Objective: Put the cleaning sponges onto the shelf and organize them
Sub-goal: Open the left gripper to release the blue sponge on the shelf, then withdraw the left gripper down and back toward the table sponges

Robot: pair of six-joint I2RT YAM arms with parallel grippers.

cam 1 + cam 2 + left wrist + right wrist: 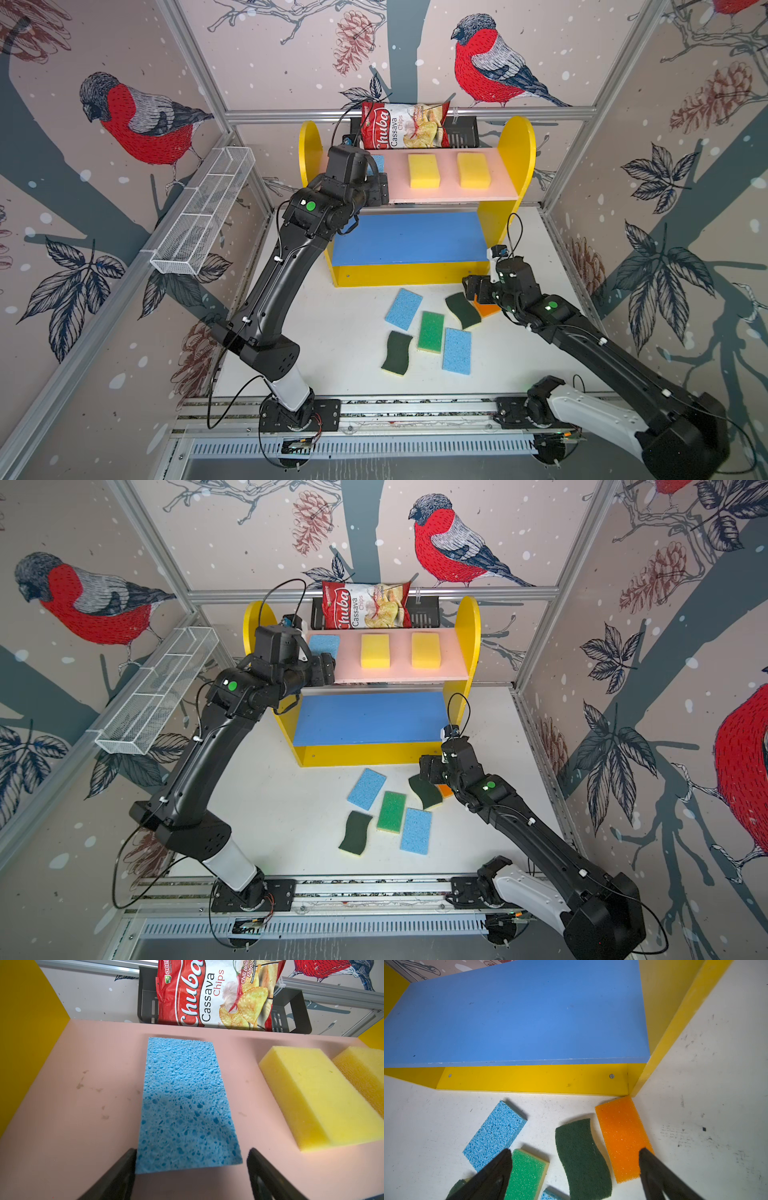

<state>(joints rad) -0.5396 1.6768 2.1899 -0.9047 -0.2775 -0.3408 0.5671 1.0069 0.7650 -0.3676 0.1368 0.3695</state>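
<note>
Left gripper (192,1151): released, straddling near end of blue sponge (182,1101). Right gripper (575,1150): spread too, empty, above table (332,332). Shelf (515,166): three done on pink board (449,191), blue left, two yellows (424,170) right. Blue board (411,237) bare. Six sponges (430,331) left, near right.

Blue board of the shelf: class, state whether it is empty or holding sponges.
Empty. The blue board lies bare in the right wrist view; nothing rests on it.
</note>
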